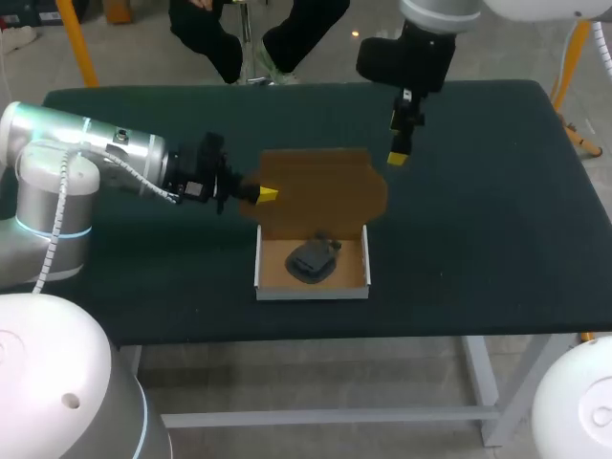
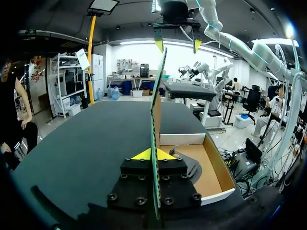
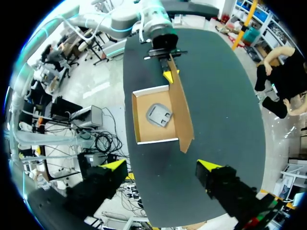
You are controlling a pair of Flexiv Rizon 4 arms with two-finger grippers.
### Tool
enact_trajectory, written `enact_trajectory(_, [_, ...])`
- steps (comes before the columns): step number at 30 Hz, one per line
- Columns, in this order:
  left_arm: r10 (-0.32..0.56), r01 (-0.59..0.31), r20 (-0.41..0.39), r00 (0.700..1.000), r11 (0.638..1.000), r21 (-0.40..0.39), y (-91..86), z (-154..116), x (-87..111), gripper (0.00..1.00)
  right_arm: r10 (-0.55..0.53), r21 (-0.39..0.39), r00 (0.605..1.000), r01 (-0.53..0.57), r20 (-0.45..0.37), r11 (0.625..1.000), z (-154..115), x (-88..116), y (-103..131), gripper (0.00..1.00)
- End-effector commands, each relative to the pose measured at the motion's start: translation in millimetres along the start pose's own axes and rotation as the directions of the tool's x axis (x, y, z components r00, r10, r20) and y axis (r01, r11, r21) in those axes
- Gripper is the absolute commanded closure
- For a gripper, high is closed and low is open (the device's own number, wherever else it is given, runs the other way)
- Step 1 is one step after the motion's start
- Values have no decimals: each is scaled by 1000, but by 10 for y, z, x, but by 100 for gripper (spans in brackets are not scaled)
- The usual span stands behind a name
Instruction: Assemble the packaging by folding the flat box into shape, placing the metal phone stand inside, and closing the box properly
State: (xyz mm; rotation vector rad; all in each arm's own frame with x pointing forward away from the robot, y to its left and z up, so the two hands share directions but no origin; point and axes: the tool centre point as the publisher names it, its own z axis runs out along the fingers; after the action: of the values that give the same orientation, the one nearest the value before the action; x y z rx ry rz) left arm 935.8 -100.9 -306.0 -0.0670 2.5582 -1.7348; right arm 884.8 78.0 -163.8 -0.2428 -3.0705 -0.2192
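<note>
The cardboard box point(image 1: 264, 283) lies in the middle of the table, white outside and brown inside, with the grey metal phone stand point(image 1: 314, 258) in its tray. Its brown lid point(image 1: 320, 186) stands raised at the far side. My left gripper point(image 1: 268, 194) is shut on the lid's left edge; in the left wrist view the lid point(image 2: 157, 110) runs edge-on between the yellow tips of the left gripper point(image 2: 154, 154), with the tray point(image 2: 213, 165) beside it. My right gripper point(image 1: 399, 155) hangs open above the lid's far right corner, apart from it. The right wrist view looks down on box point(image 3: 139, 117), stand point(image 3: 159, 115) and lid point(image 3: 182, 112) past the right gripper point(image 3: 162, 165).
The dark green table point(image 1: 497, 220) stretches bare to both sides of the box and in front of it. Its front edge lies a short way before the box.
</note>
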Motion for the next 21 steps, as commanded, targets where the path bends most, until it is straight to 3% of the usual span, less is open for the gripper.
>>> enact_trajectory(1, [15,-15,9,1000,1000,11,14,-3,50,100,-13,3,1000,13,3,1000,-8,16,25,0])
enact_trajectory(21, [104,-105,28,994,994,22,-2,-11,128,100,-36,16,999,35,7,999,-20,38,67,0])
